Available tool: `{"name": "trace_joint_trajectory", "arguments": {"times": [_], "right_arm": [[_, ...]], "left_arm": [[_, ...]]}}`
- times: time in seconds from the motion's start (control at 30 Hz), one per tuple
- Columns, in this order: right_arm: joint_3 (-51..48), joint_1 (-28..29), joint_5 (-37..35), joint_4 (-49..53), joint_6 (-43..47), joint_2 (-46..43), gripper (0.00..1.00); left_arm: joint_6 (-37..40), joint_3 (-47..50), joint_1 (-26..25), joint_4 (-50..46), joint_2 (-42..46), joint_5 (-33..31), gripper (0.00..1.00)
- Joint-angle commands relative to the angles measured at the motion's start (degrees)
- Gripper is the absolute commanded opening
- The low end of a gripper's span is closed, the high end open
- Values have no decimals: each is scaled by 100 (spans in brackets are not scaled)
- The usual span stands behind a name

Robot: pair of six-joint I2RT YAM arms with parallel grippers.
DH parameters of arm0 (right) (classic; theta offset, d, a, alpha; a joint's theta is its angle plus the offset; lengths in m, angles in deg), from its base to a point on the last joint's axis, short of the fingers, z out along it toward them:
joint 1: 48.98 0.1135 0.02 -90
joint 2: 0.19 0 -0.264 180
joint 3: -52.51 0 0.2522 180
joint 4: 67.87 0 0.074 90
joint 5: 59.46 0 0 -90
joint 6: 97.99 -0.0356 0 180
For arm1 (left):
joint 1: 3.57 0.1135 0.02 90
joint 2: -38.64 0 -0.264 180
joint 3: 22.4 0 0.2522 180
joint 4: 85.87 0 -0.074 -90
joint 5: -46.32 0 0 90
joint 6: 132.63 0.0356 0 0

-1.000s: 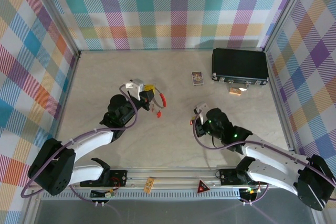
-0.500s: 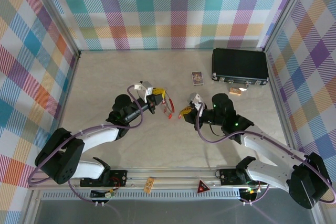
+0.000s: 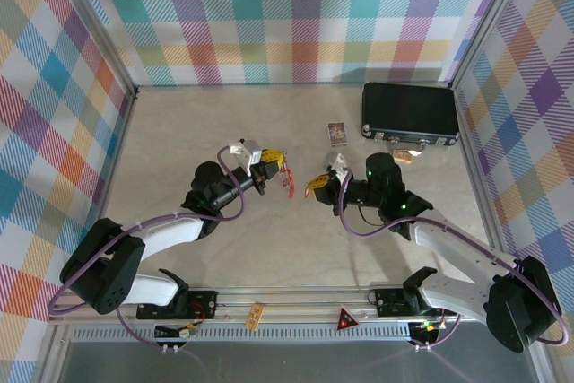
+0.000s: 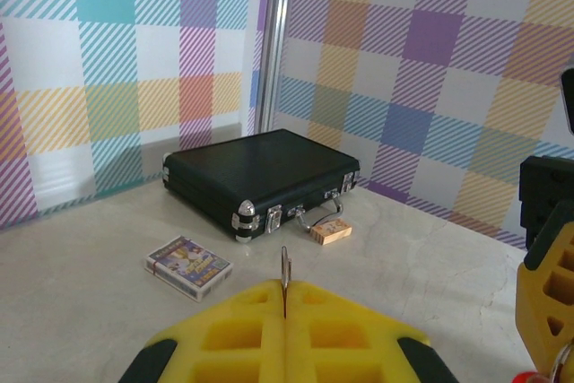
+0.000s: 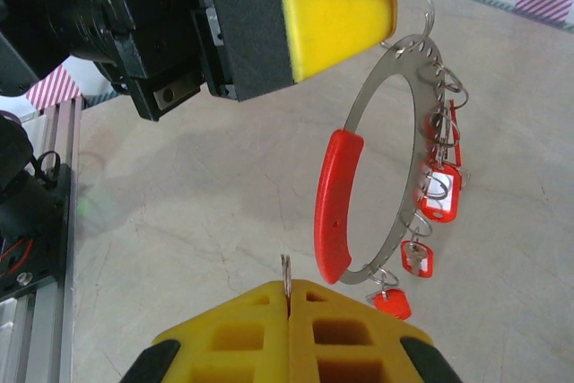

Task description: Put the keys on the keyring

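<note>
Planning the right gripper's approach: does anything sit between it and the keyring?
Nothing visible does. Open air separates the right gripper, pinching a small metal ring, from the keyring hanging from the left gripper, red keys dangling from it.

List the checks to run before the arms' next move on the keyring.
1. Left gripper shut on the keyring: ok, the loop hangs from its yellow tip.
2. Right gripper shut on the small metal ring: ok.
3. A key attached to that ring: ok.
4. Red keys already threaded hang on the loop's far side: ok.
5. The two grippers apart, not touching: ok.
</note>
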Motion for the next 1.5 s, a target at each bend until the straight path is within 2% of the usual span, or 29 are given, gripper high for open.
{"name": "trace_joint_trajectory", "arguments": {"times": [0.0, 0.33, 0.47, 0.63, 0.87, 1.07, 1.37, 1.47], "right_arm": [[-55, -42, -2, -340, -108, -141, 0], [-332, -41, -970, -616, 20, -638, 0], [-243, -43, -944, -445, 277, -666, 0], [-247, -43, -744, -596, 427, -676, 0], [-201, -25, -917, -798, 741, -748, 0], [106, 6, -1039, -175, 1127, -751, 0], [425, 350, -1715, 548, 2229, -883, 0], [613, 396, -1920, 993, 2662, -872, 0]], "left_arm": [[202, -69, -49, 142, -21, 87, 0], [702, -131, -280, -311, -13, 148, 0], [1213, -89, -494, -415, 152, 78, 0], [1652, -4, -515, 2, 169, 318, 0], [2512, -198, -515, -47, 134, 780, 0], [2859, -324, -515, -68, 75, 1173, 0], [3423, -185, -515, 858, -300, 1162, 0], [3353, -46, -508, 1737, -650, 1104, 0]]}}
